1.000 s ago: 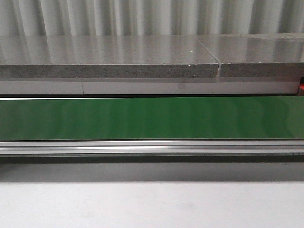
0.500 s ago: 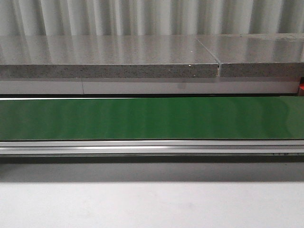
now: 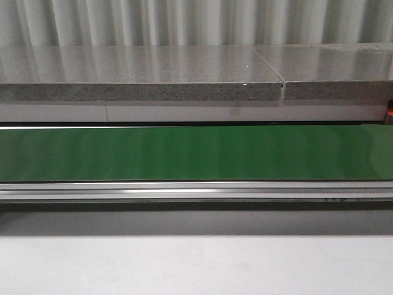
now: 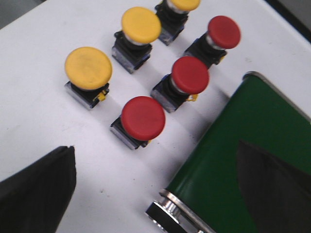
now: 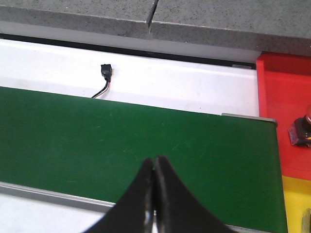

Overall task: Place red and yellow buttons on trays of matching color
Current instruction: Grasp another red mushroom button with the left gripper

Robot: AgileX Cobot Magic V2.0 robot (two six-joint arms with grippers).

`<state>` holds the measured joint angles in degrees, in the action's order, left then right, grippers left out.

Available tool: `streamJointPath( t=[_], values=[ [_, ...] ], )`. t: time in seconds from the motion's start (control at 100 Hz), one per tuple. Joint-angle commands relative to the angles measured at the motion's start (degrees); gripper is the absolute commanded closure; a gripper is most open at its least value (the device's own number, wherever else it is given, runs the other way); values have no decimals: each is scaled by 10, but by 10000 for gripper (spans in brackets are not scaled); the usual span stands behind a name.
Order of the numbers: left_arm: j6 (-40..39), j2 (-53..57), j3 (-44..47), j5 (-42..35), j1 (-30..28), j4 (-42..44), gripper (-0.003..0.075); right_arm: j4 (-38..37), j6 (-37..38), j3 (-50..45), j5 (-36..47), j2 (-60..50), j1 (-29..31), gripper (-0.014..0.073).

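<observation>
1. From the front camera I see only the green conveyor belt, its aluminium rail on the near side and a grey stone ledge beyond it. Neither arm shows there.
2. Left gripper: fingers wide apart, holding nothing. One fingertip is over the white table, the other over the belt's end.
3. Six buttons stand on the table just beside the belt's end: three red buttons nearer the belt, three yellow buttons on the side away from it. The last is cut by the frame edge.
4. Right gripper: fingertips pressed together, empty, over the belt.
5. Red tray sits at the belt's right end with one button on it, its red cap partly in view. Yellow tray adjoins it on the near side.
</observation>
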<state>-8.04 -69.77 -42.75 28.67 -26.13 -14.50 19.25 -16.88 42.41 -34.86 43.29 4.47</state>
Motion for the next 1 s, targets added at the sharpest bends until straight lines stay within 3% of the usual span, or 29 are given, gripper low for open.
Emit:
streamJointPath(
  t=[0.0,0.4,0.99],
  values=[
    [-4,-24,-25,-37,-8,-10,82,8,-7,15,40,-5,0,661],
    [0,-158,-101,-22,-8,-9,82,8,-7,15,40,-5,0,661],
    [1,-240,-109,-33,-8,-9,87,8,-7,15,40,-5,0,661]
  ],
)
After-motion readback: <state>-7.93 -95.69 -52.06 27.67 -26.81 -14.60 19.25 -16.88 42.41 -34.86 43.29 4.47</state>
